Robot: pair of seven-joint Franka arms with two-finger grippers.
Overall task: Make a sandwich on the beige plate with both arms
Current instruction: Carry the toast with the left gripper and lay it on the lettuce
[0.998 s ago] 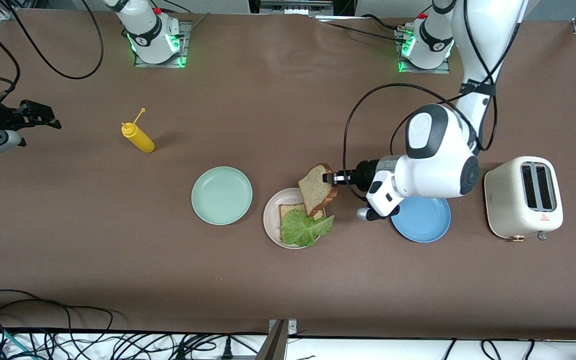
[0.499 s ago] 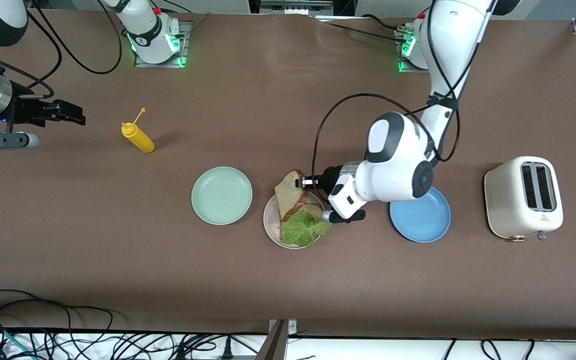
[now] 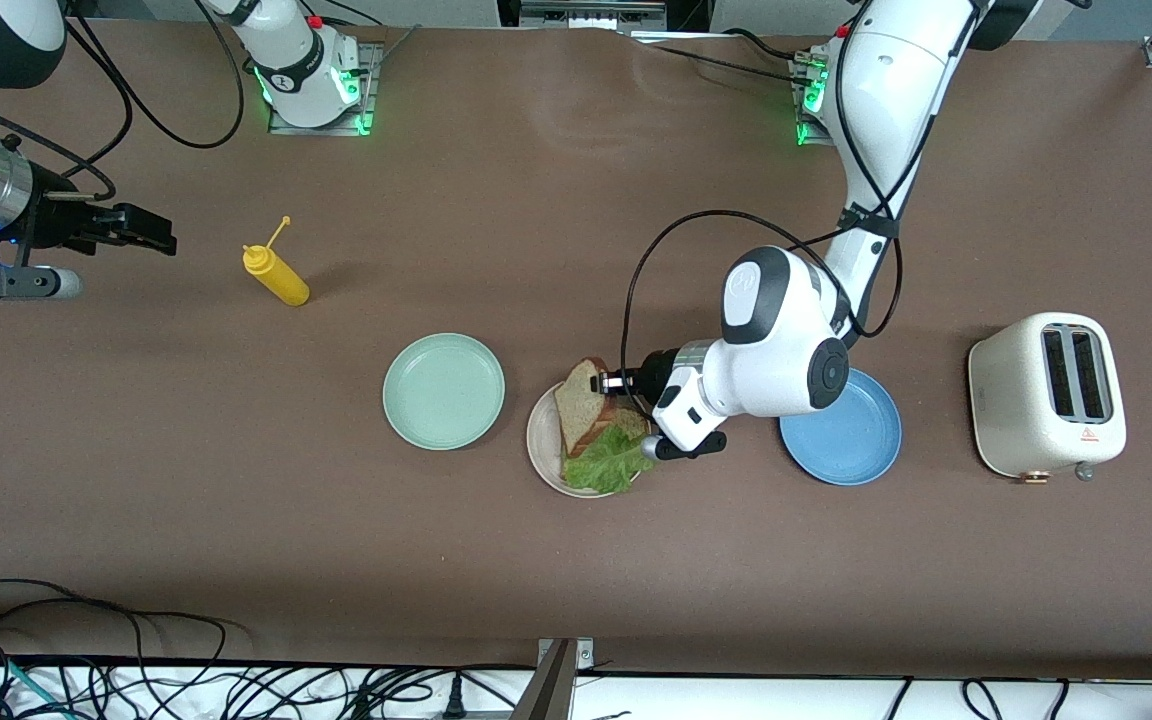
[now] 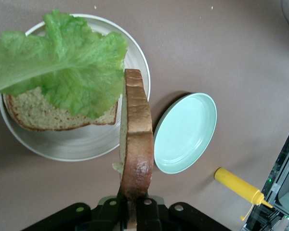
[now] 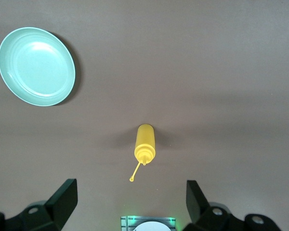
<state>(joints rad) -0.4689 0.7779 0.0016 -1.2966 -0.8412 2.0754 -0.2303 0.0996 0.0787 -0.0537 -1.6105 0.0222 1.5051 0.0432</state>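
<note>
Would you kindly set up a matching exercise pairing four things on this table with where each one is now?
Things:
1. top bread slice
2. lettuce leaf
3. mustard bottle
4. toaster

Places:
A. at the left arm's end of the table
B. on the bread on the beige plate
C. clamped in the left pincer
D. before the open right pincer

Pairs: 1-C, 2-B, 3-D, 4-A
</note>
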